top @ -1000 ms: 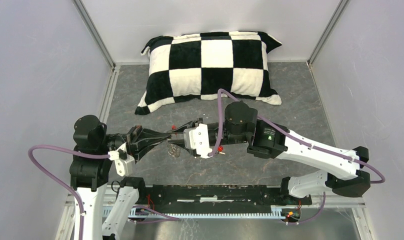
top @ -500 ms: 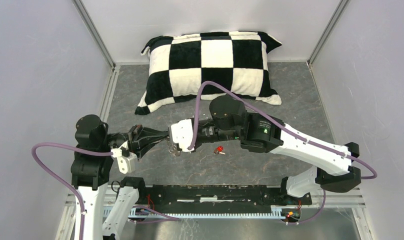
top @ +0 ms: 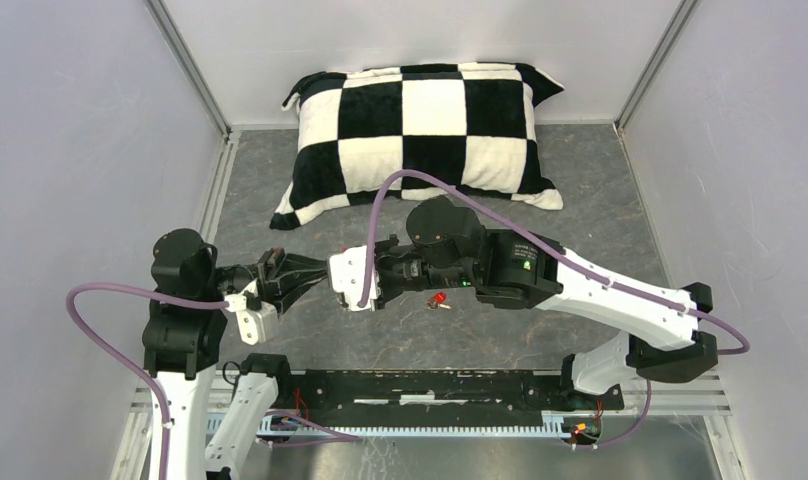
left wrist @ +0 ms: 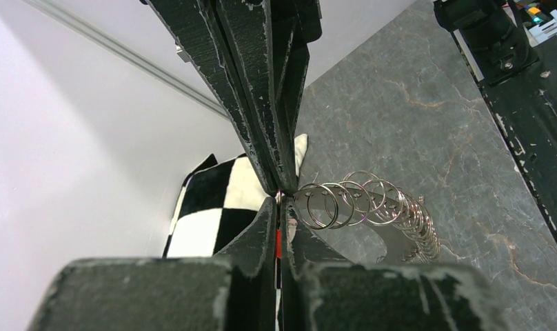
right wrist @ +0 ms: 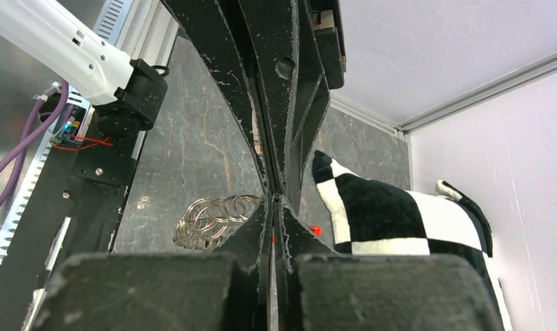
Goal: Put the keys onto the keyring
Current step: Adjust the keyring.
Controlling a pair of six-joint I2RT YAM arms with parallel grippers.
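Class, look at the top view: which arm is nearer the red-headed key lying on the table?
Right. The right arm passes just behind the red-headed key at its wrist, almost over it. The left arm ends well to the key's left, beyond the keyring.

We see a plump pillow (top: pixel 420 135) in black and white checks lying at the far end of the tabletop (top: pixel 600 210), its back edge close to the rear wall (top: pixel 410 30). The tabletop is grey, veined with pale lines like stone. A plain white left wall (top: pixel 80 150) and right wall (top: pixel 760 150) close in the sides, and slanting metal posts (top: pixel 185 65) mark the far corners. In both wrist views we catch part of the same pillow beyond the veined grey surface.
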